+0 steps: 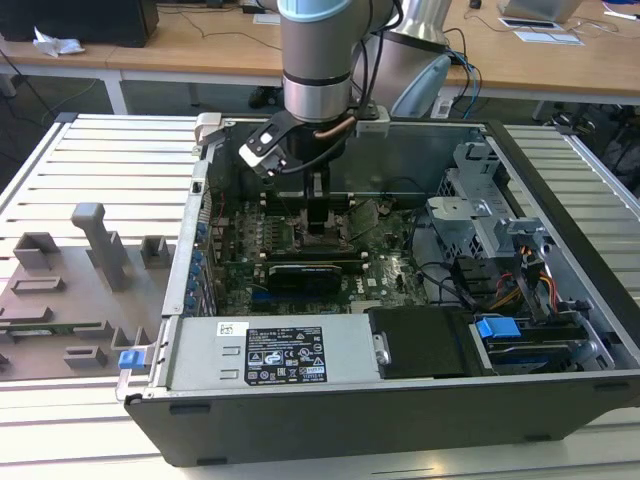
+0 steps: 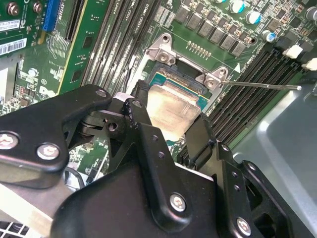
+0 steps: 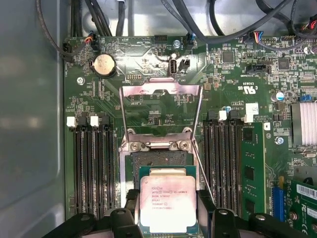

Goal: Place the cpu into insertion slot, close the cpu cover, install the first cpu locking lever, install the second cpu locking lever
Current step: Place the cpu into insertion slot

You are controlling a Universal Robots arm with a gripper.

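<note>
The cpu (image 3: 167,201), a square chip with a dull silver top (image 2: 173,106), sits between the black fingers (image 3: 131,206) of my gripper (image 3: 167,210), which is shut on it. It hangs low over the insertion slot (image 3: 159,158), overlapping the slot's nearer part. The cpu cover (image 3: 161,91), a silver frame, stands swung open past the slot's far edge. A thin wire locking lever (image 2: 262,85) sticks out raised beside the socket; it also runs along the slot's side (image 3: 202,171). In the exterior view my gripper (image 1: 325,225) reaches down into the computer case (image 1: 560,200).
Memory slots (image 3: 91,168) flank the socket on both sides. Cables (image 3: 99,17) run along the board's far edge near a coin battery (image 3: 104,64). The power supply (image 1: 270,350) and drive bay (image 1: 520,330) fill the case's near side. A grey fixture tray (image 1: 80,280) lies at the exterior view's left.
</note>
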